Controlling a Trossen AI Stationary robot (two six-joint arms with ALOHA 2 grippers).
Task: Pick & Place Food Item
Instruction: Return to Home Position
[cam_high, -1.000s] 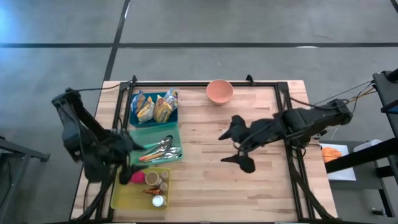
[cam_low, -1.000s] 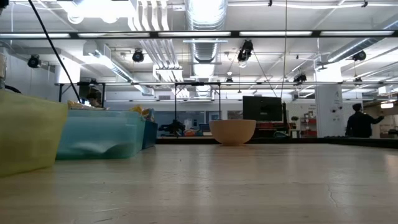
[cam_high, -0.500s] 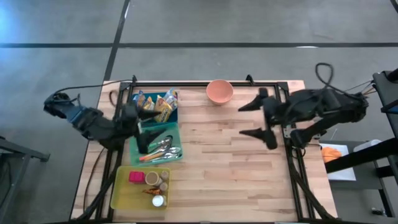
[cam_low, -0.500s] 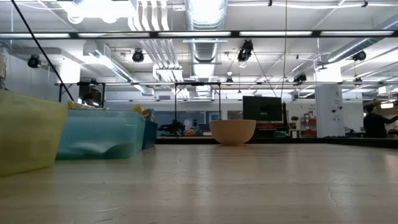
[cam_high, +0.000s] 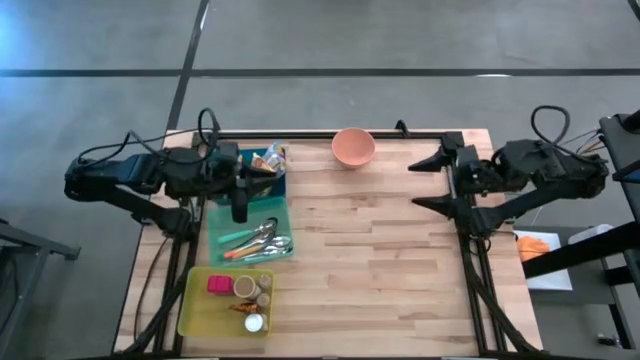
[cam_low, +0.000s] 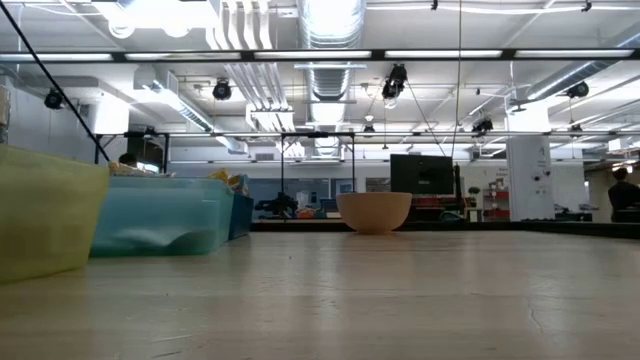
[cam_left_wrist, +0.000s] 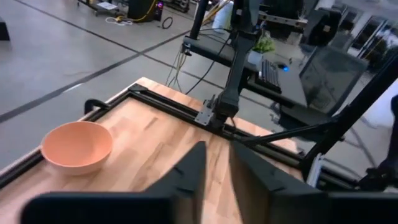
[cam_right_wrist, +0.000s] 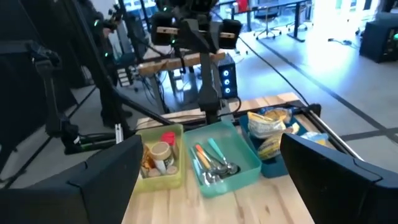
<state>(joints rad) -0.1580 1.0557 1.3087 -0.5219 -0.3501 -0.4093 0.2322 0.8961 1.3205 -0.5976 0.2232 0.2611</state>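
Snack packets (cam_right_wrist: 268, 127) lie in a blue bin (cam_high: 275, 185) at the table's far left. My left gripper (cam_left_wrist: 216, 149) hovers above that bin and hides part of it from above. It points right, past the peach bowl (cam_high: 353, 147), its fingers almost together with nothing between them. My right gripper (cam_high: 428, 183) hangs wide open and empty near the table's right edge, pointing left. Neither gripper shows in the low view.
A teal bin (cam_high: 250, 238) with cutlery sits nearer than the blue bin. A yellow bin (cam_high: 200, 310) with small jars and a pink item stands at the near left. The bowl (cam_low: 373, 212) rests at the far edge. Bare wood (cam_high: 370, 270) spans the middle.
My left gripper has swung up from beside the yellow bin toward the far edge. It now sits over the blue bin, turned to point right, and its fingers have closed together. My right gripper has drawn back from the table's middle toward the right edge, staying open.
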